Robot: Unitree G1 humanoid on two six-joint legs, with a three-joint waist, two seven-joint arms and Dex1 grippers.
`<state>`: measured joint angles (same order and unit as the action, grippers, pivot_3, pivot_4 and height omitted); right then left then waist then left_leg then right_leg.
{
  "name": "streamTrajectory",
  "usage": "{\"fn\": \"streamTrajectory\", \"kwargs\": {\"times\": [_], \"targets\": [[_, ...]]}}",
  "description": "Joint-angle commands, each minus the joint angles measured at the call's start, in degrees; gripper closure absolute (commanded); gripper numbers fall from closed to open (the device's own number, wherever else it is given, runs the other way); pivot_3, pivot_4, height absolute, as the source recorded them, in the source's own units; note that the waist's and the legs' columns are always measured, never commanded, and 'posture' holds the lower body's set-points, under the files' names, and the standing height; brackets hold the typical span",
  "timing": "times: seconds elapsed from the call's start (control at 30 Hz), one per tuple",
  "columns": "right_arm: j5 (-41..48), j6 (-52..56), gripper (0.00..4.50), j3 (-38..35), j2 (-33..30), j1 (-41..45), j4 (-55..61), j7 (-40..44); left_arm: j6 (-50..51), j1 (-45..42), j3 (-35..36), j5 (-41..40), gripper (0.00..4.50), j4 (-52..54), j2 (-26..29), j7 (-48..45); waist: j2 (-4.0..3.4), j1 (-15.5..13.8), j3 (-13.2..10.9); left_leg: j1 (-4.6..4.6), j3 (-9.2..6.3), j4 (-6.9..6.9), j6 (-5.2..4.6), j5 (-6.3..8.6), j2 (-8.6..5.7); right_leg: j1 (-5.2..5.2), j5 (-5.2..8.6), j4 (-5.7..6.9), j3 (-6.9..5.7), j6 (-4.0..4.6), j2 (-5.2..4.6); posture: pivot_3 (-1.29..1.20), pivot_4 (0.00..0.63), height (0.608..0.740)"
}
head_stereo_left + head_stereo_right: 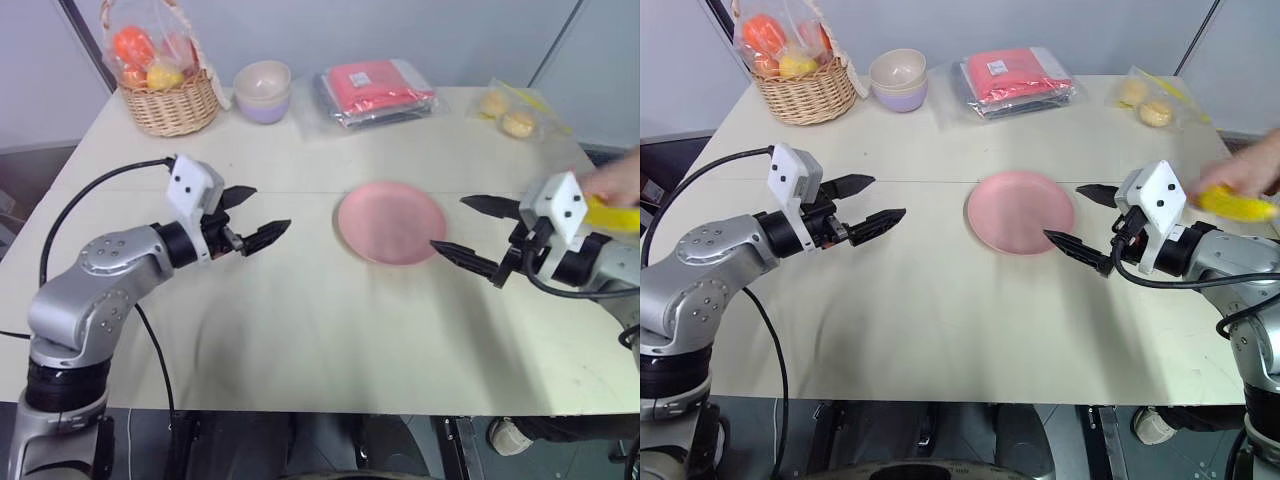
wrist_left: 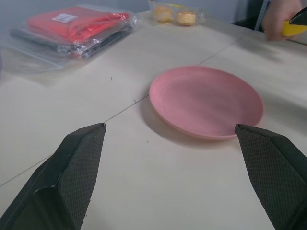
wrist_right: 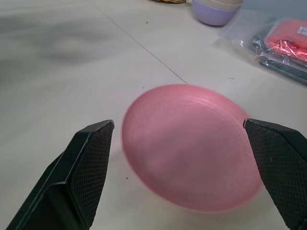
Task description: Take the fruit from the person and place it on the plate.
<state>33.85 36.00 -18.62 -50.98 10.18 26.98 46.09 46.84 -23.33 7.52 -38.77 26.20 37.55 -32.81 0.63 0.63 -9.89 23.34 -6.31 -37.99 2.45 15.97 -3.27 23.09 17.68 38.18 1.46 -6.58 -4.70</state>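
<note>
Table (image 1: 300, 330): pale. Plate (image 1: 391, 222): pink, empty, centre, between my grippers. My left gripper (image 1: 255, 215): fingers spread, holding nothing, left of the plate. My right gripper (image 1: 478, 232): spread, holding nothing, just right of the plate. Banana (image 1: 1237, 206): yellow, in the person's hand (image 1: 1250, 172), far right, beside my right wrist.

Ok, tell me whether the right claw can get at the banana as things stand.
Probably not yet: the right claw is open but points at the plate, while the banana sits behind its wrist in the person's hand.

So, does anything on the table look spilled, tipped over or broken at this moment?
Nothing stands out. The plate lies flat and bare, the basket and bowl stand upright, and nothing is spilled.
</note>
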Motion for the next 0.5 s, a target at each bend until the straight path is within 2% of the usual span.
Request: {"fn": "streamTrajectory", "kwargs": {"times": [0.03, 0.5], "targets": [[0.2, -0.3, 0.07, -1.8, -1.0, 0.6, 2.0, -0.5, -1.1, -1.0, 0.5, 0.0, 0.00, 0.9, 0.0, -0.3, 0.00, 0.0, 0.0, 0.00, 0.00, 0.00, 0.00, 0.00, 0.00, 0.00, 0.00, 0.00, 0.00, 0.00, 0.00, 0.00, 0.150, 0.740], [0.5, 0.6, 0.07, -1.7, -1.0, 0.6, 2.3, -1.4, -0.2, -1.5, 1.4, -1.5, 0.00, 1.1, -1.2, 0.9, 0.00, 0.0, 0.0, 0.00, 0.00, -0.01, 0.00, 0.00, 0.00, 0.00, 0.00, 0.00, 0.00, 0.00, 0.00, 0.00, 0.150, 0.740]]}}
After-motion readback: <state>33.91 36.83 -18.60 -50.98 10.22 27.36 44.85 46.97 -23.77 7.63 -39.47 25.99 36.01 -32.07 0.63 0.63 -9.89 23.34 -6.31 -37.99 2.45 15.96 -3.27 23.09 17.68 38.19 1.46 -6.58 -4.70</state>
